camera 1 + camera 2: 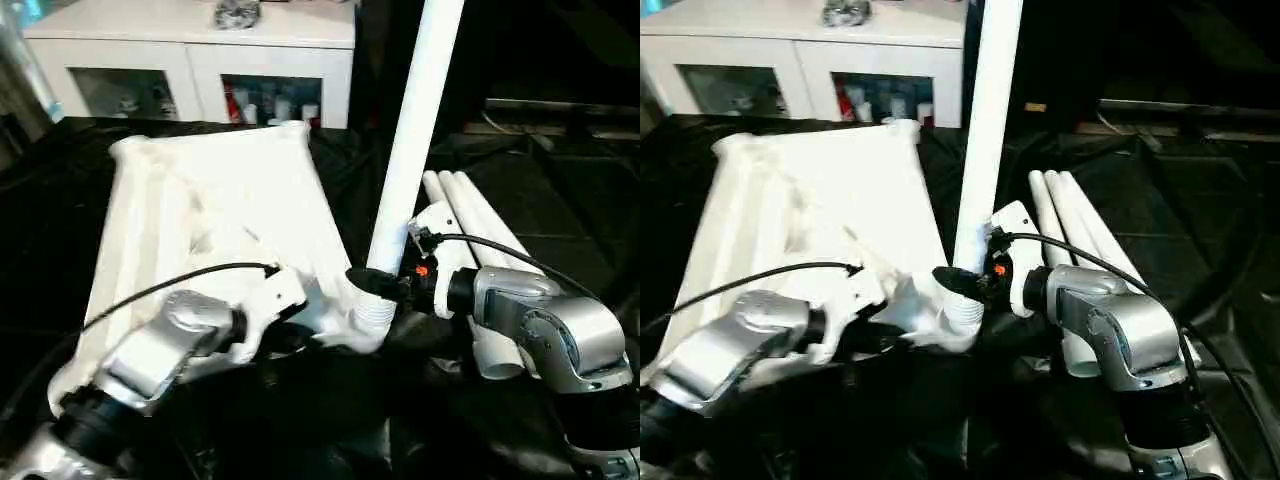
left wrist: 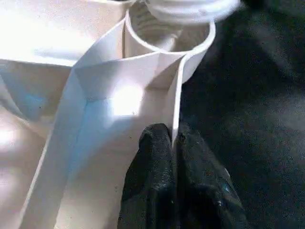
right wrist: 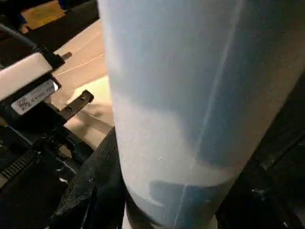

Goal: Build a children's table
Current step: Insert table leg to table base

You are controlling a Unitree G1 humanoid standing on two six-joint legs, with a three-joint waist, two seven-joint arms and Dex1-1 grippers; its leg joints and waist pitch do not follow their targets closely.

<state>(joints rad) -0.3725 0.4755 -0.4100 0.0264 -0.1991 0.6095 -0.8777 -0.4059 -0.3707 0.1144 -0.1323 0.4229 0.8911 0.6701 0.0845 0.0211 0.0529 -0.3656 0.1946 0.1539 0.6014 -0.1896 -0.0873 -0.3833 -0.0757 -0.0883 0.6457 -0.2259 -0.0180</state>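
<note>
You are pinching a thin rib of the upturned table top [image 1: 210, 210] with your left hand [image 2: 174, 143], beside the near corner socket [image 2: 167, 40], bracing the top on the black-draped counter [image 1: 560, 210]. Your right hand [image 1: 375, 283] is gripping a tube leg [image 1: 415, 130] upright, threaded end at that socket, while spare legs [image 1: 480, 225] are lying alongside.

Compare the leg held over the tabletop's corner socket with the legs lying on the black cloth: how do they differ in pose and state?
The held leg stands nearly upright; the spare legs lie flat, side by side.
The held leg is gripped near its lower end by the right end effector; nothing grips the spare legs.
The held leg's threaded end sits at a corner socket of the tabletop; the spare legs lie beside the top.
All are long white tubes.
</note>
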